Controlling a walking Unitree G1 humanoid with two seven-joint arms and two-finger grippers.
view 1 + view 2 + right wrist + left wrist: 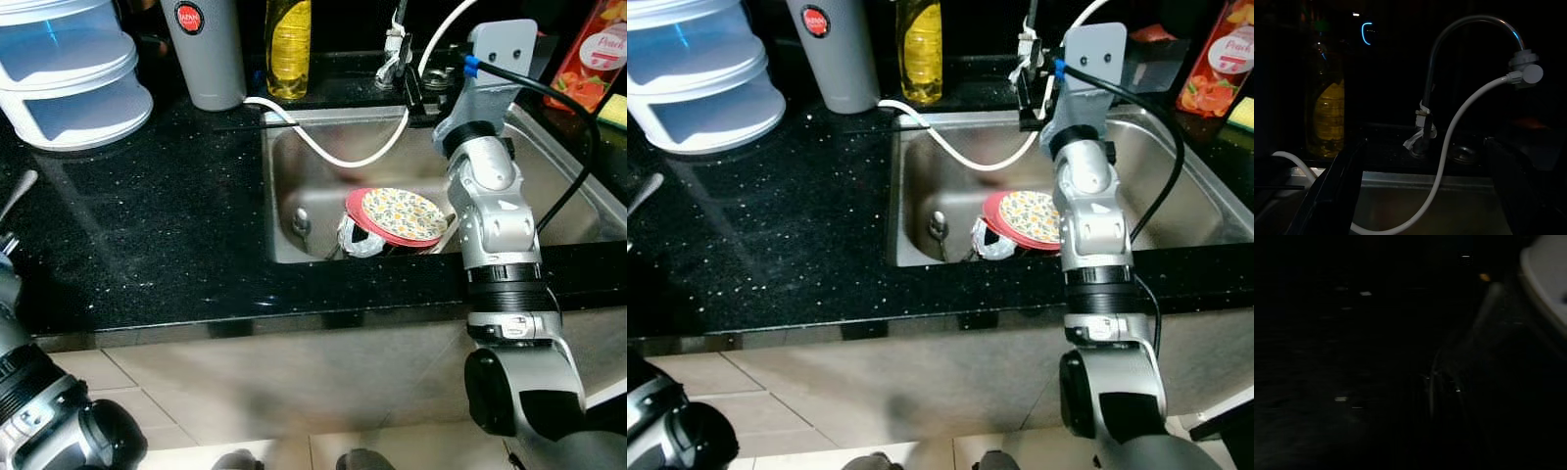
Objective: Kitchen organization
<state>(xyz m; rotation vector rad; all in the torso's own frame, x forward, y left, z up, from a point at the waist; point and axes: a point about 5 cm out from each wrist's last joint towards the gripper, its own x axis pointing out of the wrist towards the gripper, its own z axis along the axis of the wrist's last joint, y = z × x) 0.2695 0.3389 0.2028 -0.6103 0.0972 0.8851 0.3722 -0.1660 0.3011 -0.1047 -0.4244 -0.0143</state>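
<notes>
Down in steel sink [294,166], near front edge: round patterned plate [403,215], red rim, tilted on crumpled foil [359,240]. Right gripper [1420,196] hovers over sink's far edge, fingers apart, aimed at curved metal faucet [1449,44]; plate lies nearer and below. Soft white hose [323,147] loops across basin. Left gripper [15,201] moving over speckled black counter [147,235]; its fingers' state unclear.

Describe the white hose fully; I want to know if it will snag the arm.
The white hose looks like thin, smooth plastic. It starts at a grey fitting on the faucet spout, droops in a slack curve over the sink back, then climbs over the left rim onto the counter towards the grey cylinder. The right gripper hangs close beside it.
</notes>
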